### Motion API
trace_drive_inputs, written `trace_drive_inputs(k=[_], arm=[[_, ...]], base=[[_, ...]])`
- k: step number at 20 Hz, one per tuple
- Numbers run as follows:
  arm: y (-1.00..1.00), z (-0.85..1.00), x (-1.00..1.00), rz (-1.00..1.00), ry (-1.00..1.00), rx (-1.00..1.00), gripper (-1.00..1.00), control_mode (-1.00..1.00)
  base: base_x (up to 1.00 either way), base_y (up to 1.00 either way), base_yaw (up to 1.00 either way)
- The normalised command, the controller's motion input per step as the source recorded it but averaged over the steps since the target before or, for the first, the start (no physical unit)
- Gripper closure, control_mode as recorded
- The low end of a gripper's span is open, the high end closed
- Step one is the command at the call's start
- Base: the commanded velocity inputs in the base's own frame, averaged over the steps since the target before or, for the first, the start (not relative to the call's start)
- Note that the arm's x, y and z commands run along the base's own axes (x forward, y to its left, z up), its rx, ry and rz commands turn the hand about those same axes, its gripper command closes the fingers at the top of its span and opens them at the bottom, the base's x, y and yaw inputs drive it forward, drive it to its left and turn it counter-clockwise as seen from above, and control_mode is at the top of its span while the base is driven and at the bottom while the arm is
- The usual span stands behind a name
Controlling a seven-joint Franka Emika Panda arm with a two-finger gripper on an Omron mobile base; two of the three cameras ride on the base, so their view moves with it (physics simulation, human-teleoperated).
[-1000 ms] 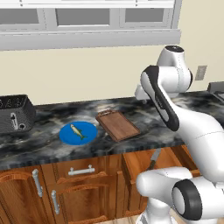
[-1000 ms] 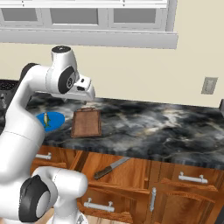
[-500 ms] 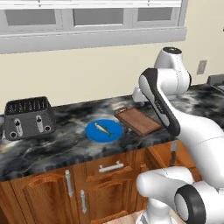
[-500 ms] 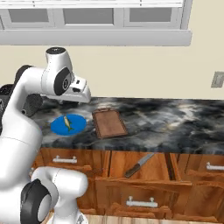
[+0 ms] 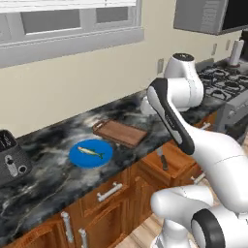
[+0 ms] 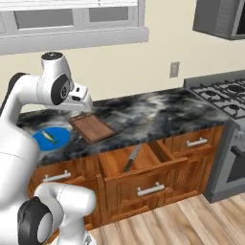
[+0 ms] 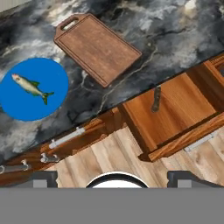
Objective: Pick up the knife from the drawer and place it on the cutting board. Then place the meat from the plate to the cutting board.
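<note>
The wooden cutting board (image 7: 98, 48) lies bare on the dark marble counter, its handle tab pointing away from the drawer. To its left is the blue plate (image 7: 26, 105) with the meat (image 7: 31, 86), a small fish, on it. Below the counter edge the drawer (image 7: 183, 105) stands pulled out, and the knife (image 7: 155, 99) lies inside near its left side. My gripper (image 7: 113, 180) hangs high above the counter edge, open and empty. From the base I see the board (image 6: 92, 127), plate (image 6: 60, 134), knife (image 6: 130, 158) and gripper (image 6: 82, 106).
A dark toaster (image 5: 9, 160) stands on the counter left of the plate. A gas stove (image 6: 225, 93) adjoins the counter on the right, under a hood (image 5: 203, 14). Closed drawers and cabinet doors with silver handles (image 5: 109, 192) line the front. Wooden floor lies below.
The whole picture has shifted in both base views: the base has moved and the stove has come into view. Board, plate, fish and knife lie as before. The gripper stays open.
</note>
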Motion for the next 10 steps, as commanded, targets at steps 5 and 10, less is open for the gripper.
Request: trace_drive_inputs(k=[5,10], arm=[[0.00,0.00,0.00,0.00,0.00,0.00,-1.00,1.00],[0.00,0.00,0.00,0.00,0.00,0.00,-1.00,1.00]], base=[[0.00,0.53,-0.62],[0.04,0.88,-0.47]])
